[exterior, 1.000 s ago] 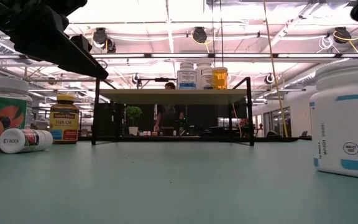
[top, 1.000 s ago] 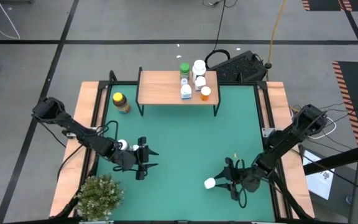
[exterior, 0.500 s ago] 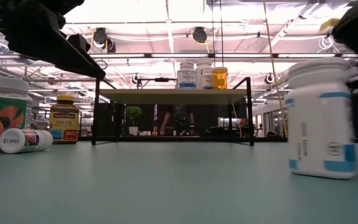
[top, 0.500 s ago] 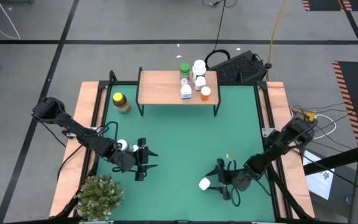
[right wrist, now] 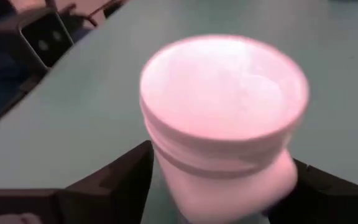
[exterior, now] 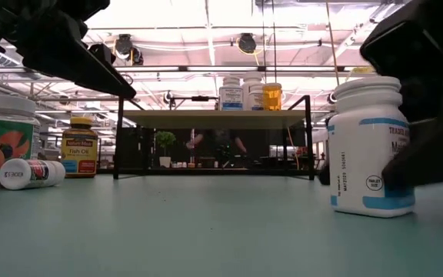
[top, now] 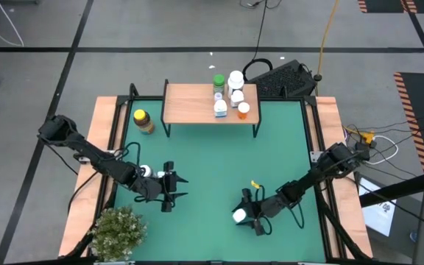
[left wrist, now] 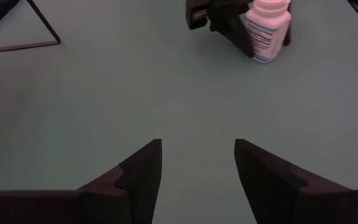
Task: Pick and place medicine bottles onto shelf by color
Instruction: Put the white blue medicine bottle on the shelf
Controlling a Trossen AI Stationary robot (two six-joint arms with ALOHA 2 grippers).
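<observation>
A white, white-capped medicine bottle with blue bands (exterior: pixel 371 146) stands upright on the green mat (top: pixel 212 162) at the near right; it also shows in the high view (top: pixel 238 216). My right gripper (top: pixel 249 214) is closing around it. My left gripper (top: pixel 174 189) is open and empty, low over the mat at the near left. The light-wood shelf (top: pixel 193 104) at the far side carries a green bottle (top: pixel 218 81), white bottles (top: pixel 235 78), a blue-white one (top: pixel 220 110) and an orange-capped one (top: pixel 243 110). An amber yellow-capped bottle (top: pixel 143 120) stands on the mat left of the shelf. My right gripper has the white bottle's lower body between its two fingers (right wrist: pixel 120 177), one on each side. The fingers come level from the table's right side. The bottle stands upright with its base (exterior: pixel 371 209) on the mat.
A small white bottle (top: pixel 144 172) lies on the mat beside my left arm, and another white-capped bottle (exterior: pixel 4 138) stands near it. A potted plant (top: pixel 116 232) stands at the near left corner. The wooden frame (top: pixel 109 140) borders the mat.
My right gripper has gone toward the table's left edge and reached around the white bottle. The bottle has slid a little toward the left edge, tilted on the way, and stands upright now.
</observation>
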